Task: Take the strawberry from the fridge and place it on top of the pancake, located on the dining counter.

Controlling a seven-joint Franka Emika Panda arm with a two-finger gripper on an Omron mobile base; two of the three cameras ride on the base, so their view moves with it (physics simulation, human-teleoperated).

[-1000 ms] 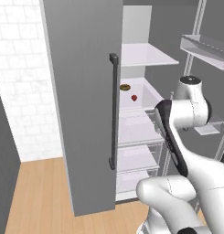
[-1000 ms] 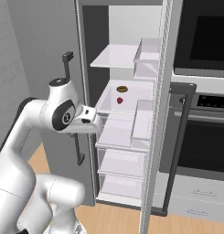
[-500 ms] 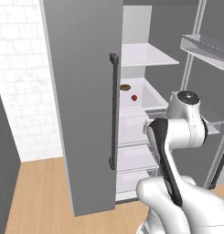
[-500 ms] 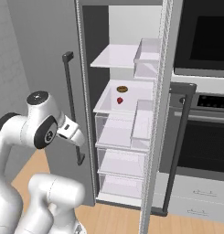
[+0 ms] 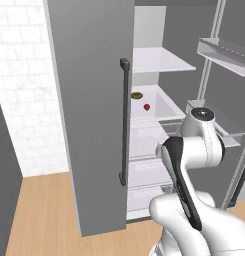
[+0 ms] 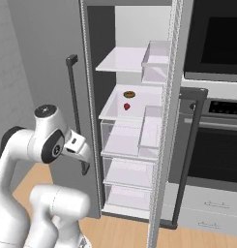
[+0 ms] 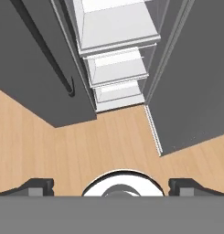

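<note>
Glossy white rounded arm point(image 5: 204, 145), dark joint bands, grey cap.

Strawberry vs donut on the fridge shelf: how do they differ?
Colour: the strawberry is bright red; the donut is brown. Shape: the strawberry is a rounded berry; the donut is a flat ring. Position: in the right base view the strawberry sits nearer the shelf's front edge, the donut behind it, apart. Shared: both are small and rest on the same white shelf of the open fridge.

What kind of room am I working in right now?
Most likely a home kitchen: a tall grey fridge stands open with white shelves holding a strawberry and a donut, and a black-glass wall oven sits beside it.
</note>
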